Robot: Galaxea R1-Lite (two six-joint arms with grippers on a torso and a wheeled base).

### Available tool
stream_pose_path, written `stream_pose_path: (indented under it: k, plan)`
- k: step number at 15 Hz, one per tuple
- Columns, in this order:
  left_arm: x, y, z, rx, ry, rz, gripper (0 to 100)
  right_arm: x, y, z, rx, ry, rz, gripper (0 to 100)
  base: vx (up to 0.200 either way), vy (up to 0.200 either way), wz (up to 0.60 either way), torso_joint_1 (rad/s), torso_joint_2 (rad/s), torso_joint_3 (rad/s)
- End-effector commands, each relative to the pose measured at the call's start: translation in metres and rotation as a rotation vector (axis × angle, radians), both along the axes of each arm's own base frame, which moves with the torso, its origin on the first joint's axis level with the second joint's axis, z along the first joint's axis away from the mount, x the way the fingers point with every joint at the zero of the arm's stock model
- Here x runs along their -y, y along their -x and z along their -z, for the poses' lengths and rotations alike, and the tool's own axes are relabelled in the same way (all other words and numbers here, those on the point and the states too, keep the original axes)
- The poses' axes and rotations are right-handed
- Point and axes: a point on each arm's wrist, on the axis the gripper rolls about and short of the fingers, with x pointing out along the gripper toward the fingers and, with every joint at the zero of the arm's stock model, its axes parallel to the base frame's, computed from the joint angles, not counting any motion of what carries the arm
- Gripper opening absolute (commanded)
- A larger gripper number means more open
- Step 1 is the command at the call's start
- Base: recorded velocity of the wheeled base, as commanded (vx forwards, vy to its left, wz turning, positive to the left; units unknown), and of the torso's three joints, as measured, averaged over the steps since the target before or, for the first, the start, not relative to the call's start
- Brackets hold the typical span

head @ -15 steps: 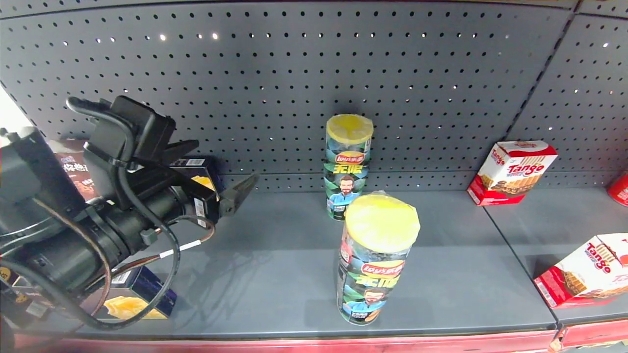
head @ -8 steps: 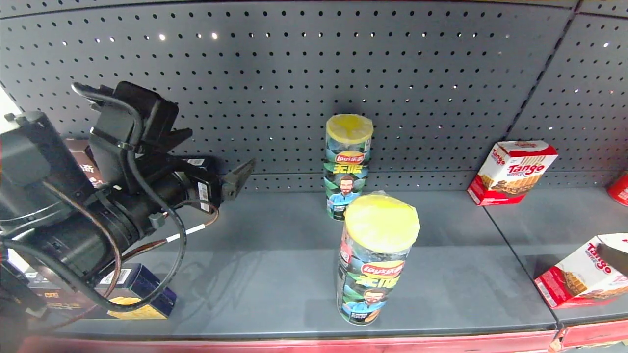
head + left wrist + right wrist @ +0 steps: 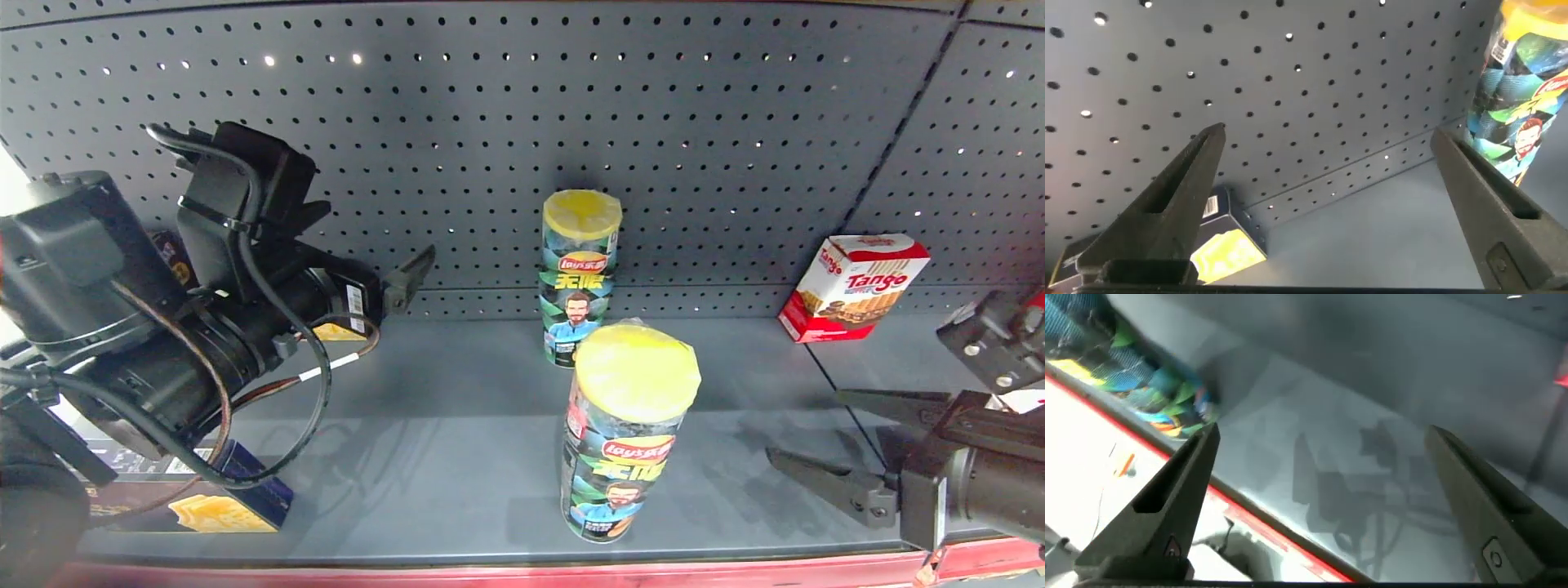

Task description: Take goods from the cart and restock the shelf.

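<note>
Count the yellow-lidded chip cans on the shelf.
2. One yellow-lidded cylindrical chip can stands by the grey pegboard wall; the front can stands near the edge of the grey shelf. Others may be hidden.

Grey perforated back panel (image 3: 490,122), with light showing through several holes. Grey metal shelf (image 3: 457,457) with a red front edge (image 3: 490,574). A slanting seam (image 3: 899,122) separates the adjoining bay.
</note>
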Motion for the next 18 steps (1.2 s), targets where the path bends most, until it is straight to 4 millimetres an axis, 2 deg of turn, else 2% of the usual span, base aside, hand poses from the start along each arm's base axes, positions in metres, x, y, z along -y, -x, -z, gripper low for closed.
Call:
stream_pose_path:
  k: [1, 5, 13, 18]
  plan:
    - [0.003, -0.005, 0.004, -0.010, -0.016, 0.002, 100, -0.017, -0.007, 0.010, -0.050, 0.037, -0.056, 100, 0.000, 0.000, 0.00, 0.000, 0.00, 0.000]
    - [0.005, -0.008, 0.004, 0.007, -0.029, 0.002, 100, -0.032, -0.009, 0.016, -0.077, 0.062, -0.110, 100, 0.000, 0.000, 0.00, 0.000, 0.00, 0.000]
    - [0.009, -0.013, 0.005, 0.006, -0.030, 0.005, 100, -0.062, -0.032, 0.016, -0.098, 0.091, -0.132, 100, 0.000, 0.000, 0.00, 0.000, 0.00, 0.000]
    - [0.009, -0.013, 0.004, 0.009, -0.028, 0.005, 100, -0.068, -0.037, 0.016, -0.099, 0.094, -0.134, 100, 0.000, 0.000, 0.00, 0.000, 0.00, 0.000]
